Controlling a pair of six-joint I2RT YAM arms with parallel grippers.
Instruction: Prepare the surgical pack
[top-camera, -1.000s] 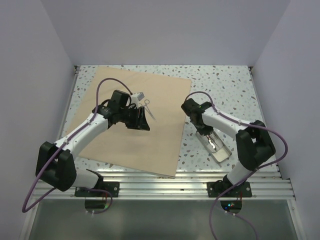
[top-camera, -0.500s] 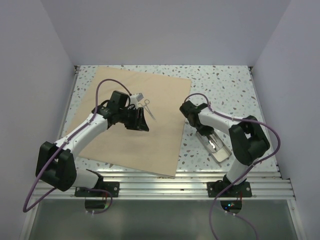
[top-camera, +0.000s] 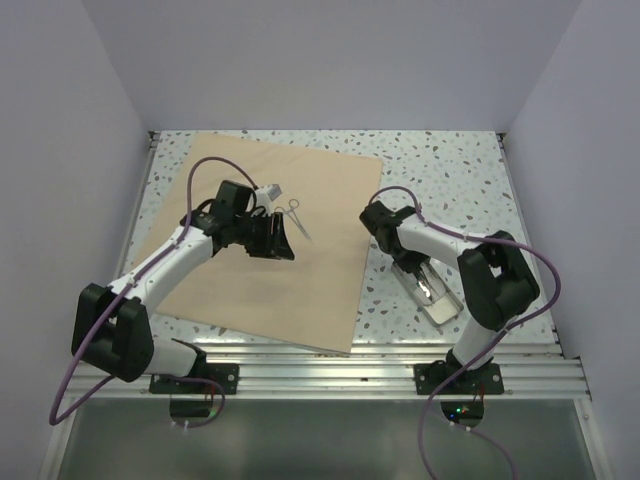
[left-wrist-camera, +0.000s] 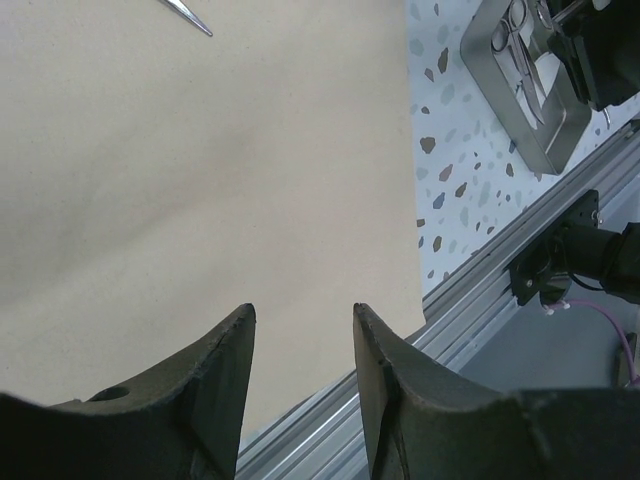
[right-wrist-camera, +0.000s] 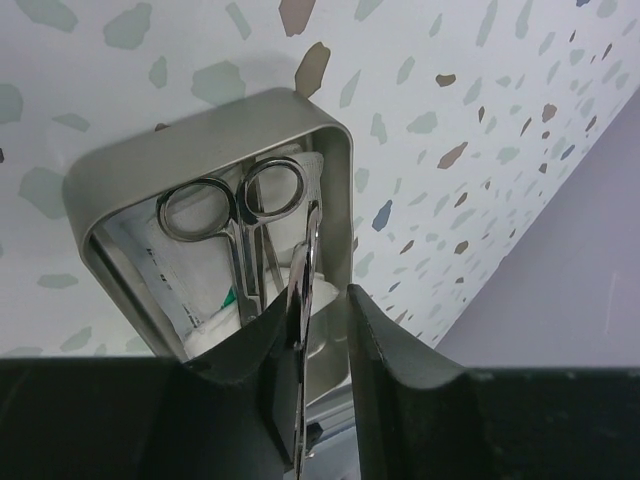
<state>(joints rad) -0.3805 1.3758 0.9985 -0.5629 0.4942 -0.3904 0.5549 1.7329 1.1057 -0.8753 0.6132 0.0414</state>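
Tray (right-wrist-camera: 200, 130), 3 o'clock of surgical pack (top-camera: 290, 285): ring-handled instruments (right-wrist-camera: 235, 225), white packet (right-wrist-camera: 165, 280) inside. Your right gripper (right-wrist-camera: 320, 295) above it, jaws narrowly apart round thin steel tool (right-wrist-camera: 303, 290). Your left gripper (left-wrist-camera: 300, 315) half-spread, empty, over flat pack.

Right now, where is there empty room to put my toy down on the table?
The speckled table is bare at the far right, between the tan sheet and the wall. The sheet's near corner, by the rail, is bare too. Crowded: the tray under the right end effector, and around the scissors.
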